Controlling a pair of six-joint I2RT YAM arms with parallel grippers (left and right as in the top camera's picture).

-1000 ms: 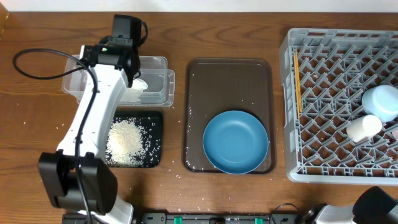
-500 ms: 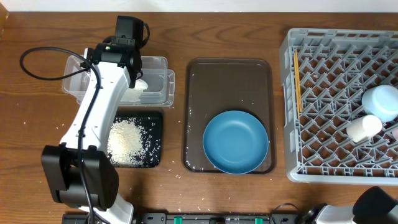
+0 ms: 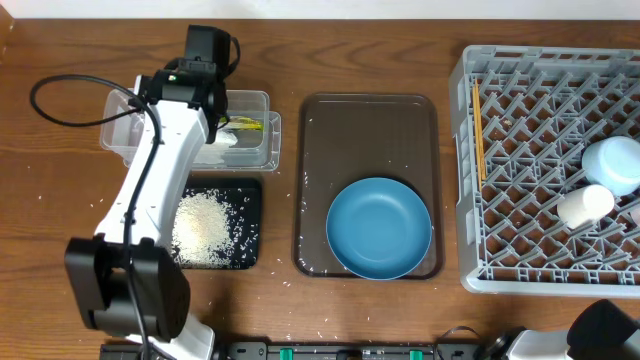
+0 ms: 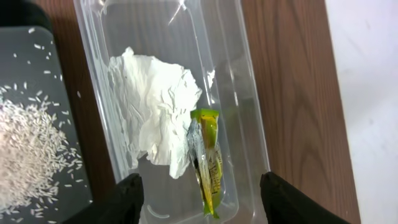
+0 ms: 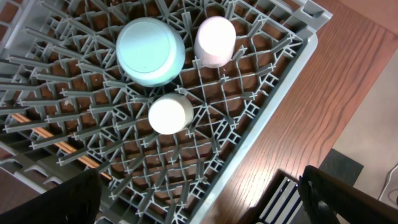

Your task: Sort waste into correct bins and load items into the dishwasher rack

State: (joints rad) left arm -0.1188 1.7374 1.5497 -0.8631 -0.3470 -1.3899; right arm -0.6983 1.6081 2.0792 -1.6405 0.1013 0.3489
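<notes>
Tissue (image 4: 152, 106) and wrapper (image 4: 206, 158) lay in the clear tub (image 4: 249, 124). The big blue bowl (image 3: 379, 227) was not in the rack (image 3: 466, 180) yet. Left pincer (image 4: 208, 199) stood part open and right pincer (image 5: 199, 202) wide, both empty.

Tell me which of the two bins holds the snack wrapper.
The clear plastic tub: the yellow-green wrapper lies in it beside the crumpled tissue. The black tray next to it holds only loose rice.

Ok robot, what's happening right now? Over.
Left gripper open over clear tub. Wrapper and tissue lying inside it. Right gripper open over rack. Blue bowl on brown tray, nothing in the way.
</notes>
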